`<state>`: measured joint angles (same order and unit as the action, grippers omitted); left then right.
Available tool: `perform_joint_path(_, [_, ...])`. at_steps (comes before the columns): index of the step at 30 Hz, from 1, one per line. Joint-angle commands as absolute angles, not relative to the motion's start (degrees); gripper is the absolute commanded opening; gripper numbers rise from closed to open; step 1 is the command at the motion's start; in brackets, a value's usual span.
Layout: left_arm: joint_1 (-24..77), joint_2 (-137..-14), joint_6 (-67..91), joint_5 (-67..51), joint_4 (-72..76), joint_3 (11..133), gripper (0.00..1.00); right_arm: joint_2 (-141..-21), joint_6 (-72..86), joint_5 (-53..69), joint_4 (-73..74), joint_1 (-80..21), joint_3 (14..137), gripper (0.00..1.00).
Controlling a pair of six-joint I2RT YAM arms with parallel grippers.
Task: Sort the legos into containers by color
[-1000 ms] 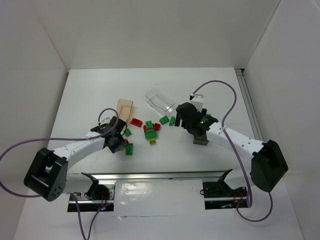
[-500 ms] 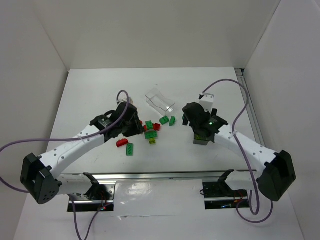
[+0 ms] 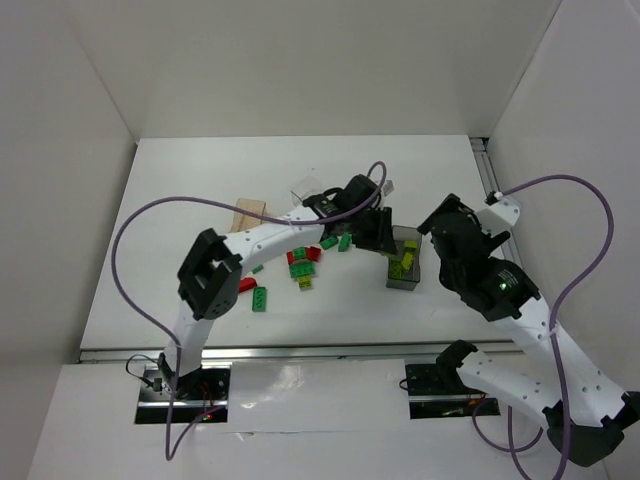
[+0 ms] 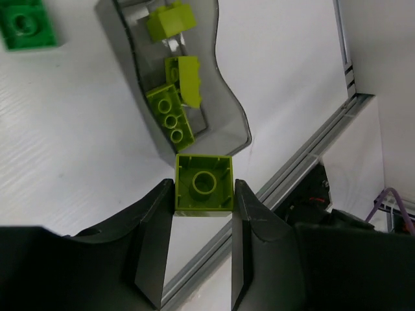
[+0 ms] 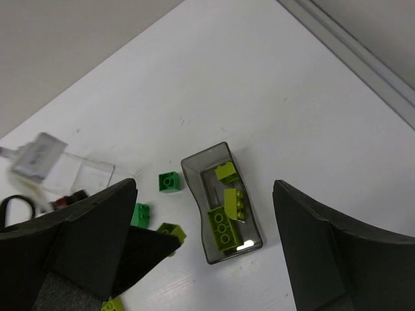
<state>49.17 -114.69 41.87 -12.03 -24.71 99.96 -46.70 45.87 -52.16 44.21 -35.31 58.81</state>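
Since the drop turns on where the tub lies from the held piece, the top view comes first: the left arm is stretched long across the table toward the right, its left gripper just beside the dark grey tub, which sits at about 5 o'clock from it with its long axis near 12-to-6; the right gripper hangs at the tub's 2 o'clock, its arm bent steeply up from the near right corner, but the left is the loaded one; from the left wrist, the jaws are closed narrow on a yellow-green brick, hollow underside to the camera; the tub begins just at the brick's 12 o'clock and runs off toward 11, with three more yellow-green pieces inside; the brick looks to sit off the near end wall, not over the opening, so I judge a short shift toward 11 is needed before release; from the right wrist, the fingers stand wide apart with nothing between them, the tub below, the held brick at its 8 o'clock
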Motion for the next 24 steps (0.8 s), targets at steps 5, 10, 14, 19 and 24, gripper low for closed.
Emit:
perform_joint_path(5, [51.9,-129.3,40.8,-18.1,-24.2,117.9,0.36,-44.7,48.6,-58.4,50.5,-35.0,62.3,0.94])
perform_joint_path(10, [51.9,-135.0,40.8,-16.2,-26.2,122.9,0.86,-44.7,48.6,-58.4,50.5,-35.0,62.3,0.94])
perform_joint_path(14, [51.9,-132.6,41.3,-16.9,-26.8,121.9,1.00,-45.3,46.4,-56.4,46.5,-35.0,61.2,0.96])
perform_joint_path(19, [51.9,-120.9,38.4,-1.9,-34.5,115.2,0.95,-47.9,34.3,-45.3,34.9,-32.3,60.6,0.96])
perform_joint_path(24, [45.8,-105.7,37.9,10.0,-37.6,96.6,0.85,-59.4,30.3,-22.9,30.1,-25.2,62.5,0.97])
